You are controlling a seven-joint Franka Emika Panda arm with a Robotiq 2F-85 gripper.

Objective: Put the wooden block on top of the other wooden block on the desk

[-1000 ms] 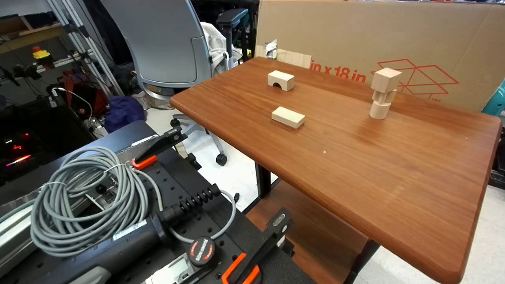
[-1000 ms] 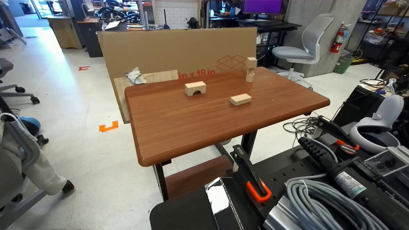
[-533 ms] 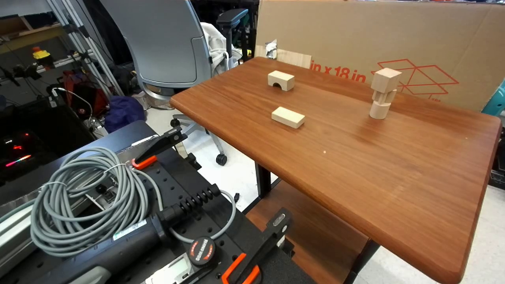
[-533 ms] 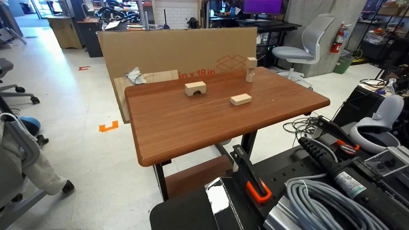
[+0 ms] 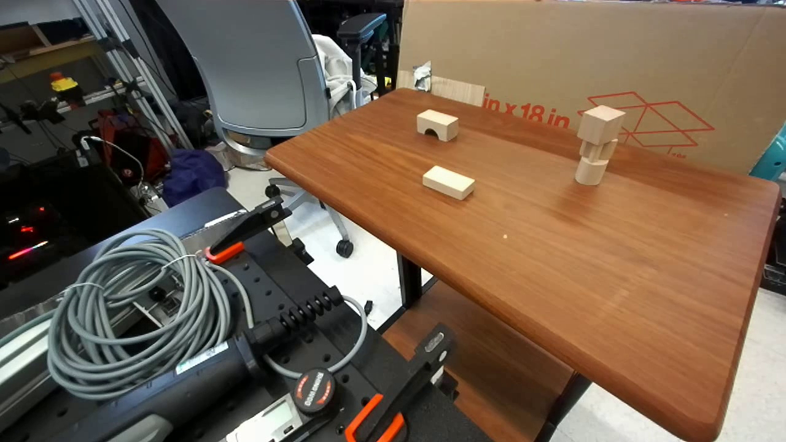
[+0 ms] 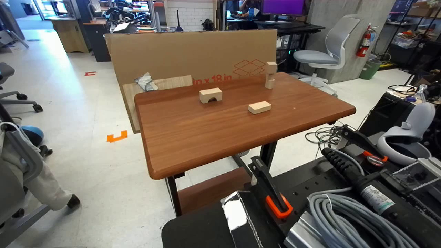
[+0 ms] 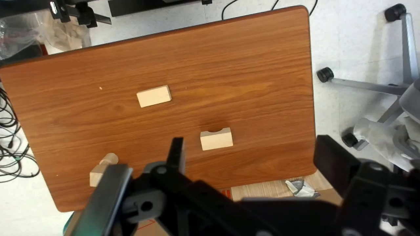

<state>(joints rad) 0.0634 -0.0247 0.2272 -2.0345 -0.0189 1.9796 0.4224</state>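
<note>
The gripper [image 7: 250, 150] has its fingers spread wide, and the wooden block [image 7: 216, 140] stands on the desk [image 7: 256, 82] near the long edge beside the cardboard [image 5: 540, 49], separate from the other wooden block [image 7: 154, 96].

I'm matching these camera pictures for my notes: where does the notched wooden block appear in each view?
In an exterior view: notched block, upper middle, above the flat bar.
In an exterior view: notched block, above centre, above and left of the flat bar.
In the wrist view: notched block, just below centre, below and right of the flat bar.
Shared landmark: the flat bar, on the desk in all three.
</note>
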